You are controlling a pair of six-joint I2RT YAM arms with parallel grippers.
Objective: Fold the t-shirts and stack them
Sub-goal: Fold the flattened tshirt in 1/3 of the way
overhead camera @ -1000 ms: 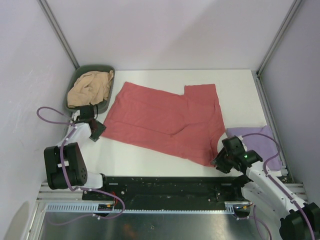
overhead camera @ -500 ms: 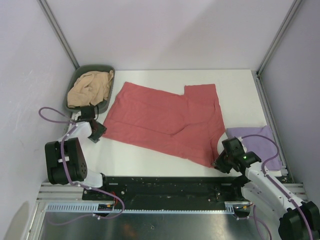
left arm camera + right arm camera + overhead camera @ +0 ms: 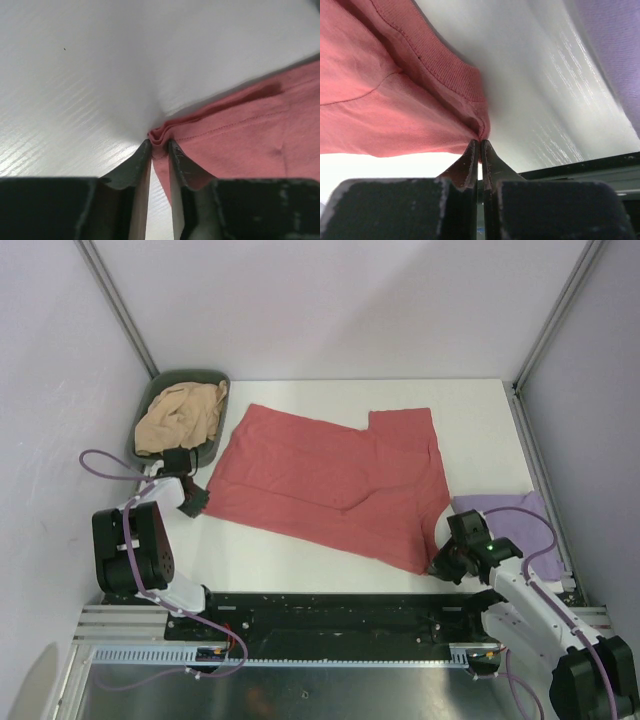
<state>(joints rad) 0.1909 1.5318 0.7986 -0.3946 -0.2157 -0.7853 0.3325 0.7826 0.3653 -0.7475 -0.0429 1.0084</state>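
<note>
The salmon-red t-shirt (image 3: 330, 480) lies spread across the middle of the white table. My left gripper (image 3: 194, 502) is shut on its near-left corner; in the left wrist view that corner (image 3: 161, 137) bunches between the fingers. My right gripper (image 3: 438, 562) is shut on its near-right corner, pinched at the hem (image 3: 481, 132) in the right wrist view. The pale lavender t-shirt (image 3: 515, 523) lies folded at the right, just beyond the right gripper. The tan-beige t-shirt (image 3: 180, 417) lies crumpled in the bin at far left.
The dark green oval bin (image 3: 160, 390) stands at the table's far left corner beside the left wall. A black rail (image 3: 330, 612) runs along the near edge between the arm bases. Grey walls close in both sides.
My left gripper has come down slightly and closed on the red corner. My right gripper has closed on its corner.
</note>
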